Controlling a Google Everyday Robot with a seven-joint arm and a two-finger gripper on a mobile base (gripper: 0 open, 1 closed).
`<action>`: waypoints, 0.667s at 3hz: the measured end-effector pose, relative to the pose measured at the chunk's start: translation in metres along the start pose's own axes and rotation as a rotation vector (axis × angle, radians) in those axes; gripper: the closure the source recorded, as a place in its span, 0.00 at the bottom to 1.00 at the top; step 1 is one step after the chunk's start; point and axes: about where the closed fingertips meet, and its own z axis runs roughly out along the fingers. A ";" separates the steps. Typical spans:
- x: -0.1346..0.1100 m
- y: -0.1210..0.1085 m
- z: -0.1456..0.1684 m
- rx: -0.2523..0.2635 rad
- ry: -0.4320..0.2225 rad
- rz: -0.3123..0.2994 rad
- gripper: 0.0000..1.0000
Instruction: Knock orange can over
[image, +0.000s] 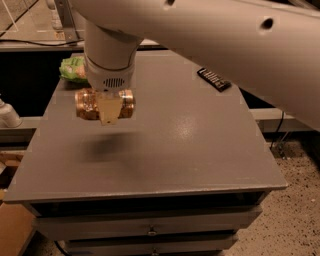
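Note:
The orange can (87, 104) is a shiny orange-gold can lying sideways in my gripper (108, 118), held over the left part of the grey table (190, 145). A pale finger (109, 107) crosses the can's middle in front. The gripper is shut on the can. A dark shadow lies on the tabletop just below it, so the can is off the surface. My white wrist and arm come down from the top of the view and hide the back of the can.
A green snack bag (72, 69) lies at the table's back left corner, just behind the gripper. A black remote-like object (214, 79) lies at the back right. Drawers (150, 230) sit below the front edge. A cardboard box (12, 230) stands on the floor at left.

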 end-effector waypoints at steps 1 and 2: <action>0.011 0.006 0.016 -0.053 0.064 -0.051 1.00; 0.018 0.010 0.024 -0.070 0.100 -0.078 1.00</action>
